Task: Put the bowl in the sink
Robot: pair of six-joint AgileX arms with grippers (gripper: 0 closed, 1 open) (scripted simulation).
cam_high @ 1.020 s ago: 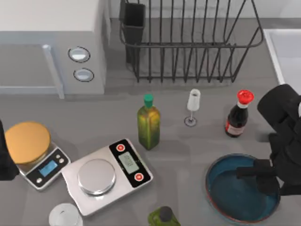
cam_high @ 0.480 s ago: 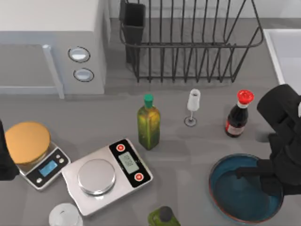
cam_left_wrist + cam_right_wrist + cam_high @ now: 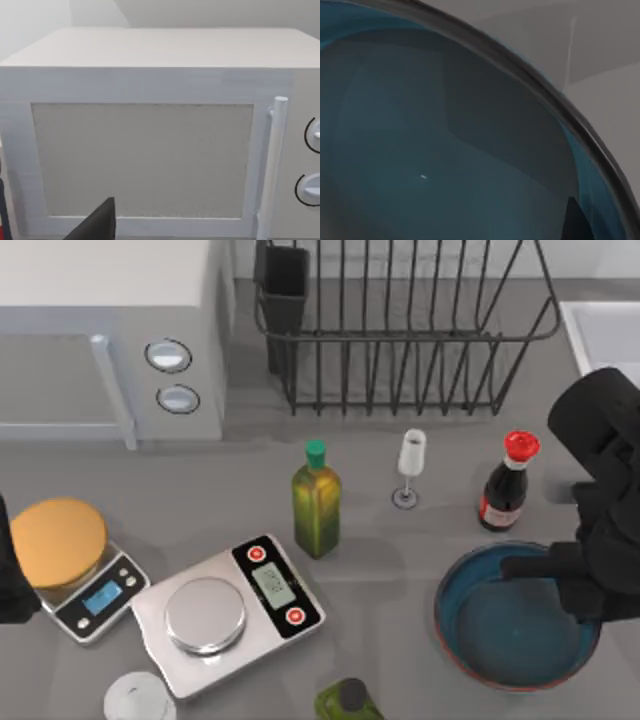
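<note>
The bowl [image 3: 500, 625], glossy blue inside with a reddish-brown edge, hangs a little above the counter at the front right. My right gripper [image 3: 572, 585] is shut on the bowl's right rim, one finger reaching in over the blue inside. In the right wrist view the bowl's blue inside [image 3: 445, 150] is close up, with its dark rim curving across. The sink [image 3: 608, 340] is a pale basin at the back right, beyond the right arm. My left gripper [image 3: 8, 585] stays parked at the table's left edge, facing the microwave.
A black wire dish rack [image 3: 400, 330] stands at the back; the microwave [image 3: 110, 340] is back left. A red-capped bottle [image 3: 508, 482] stands behind the bowl, a wine glass [image 3: 410, 468] and an oil bottle [image 3: 316, 498] to its back left. Two scales [image 3: 228, 612] sit front left.
The bowl has risen off the counter with my right gripper and shifted slightly toward the back. The left arm has not moved.
</note>
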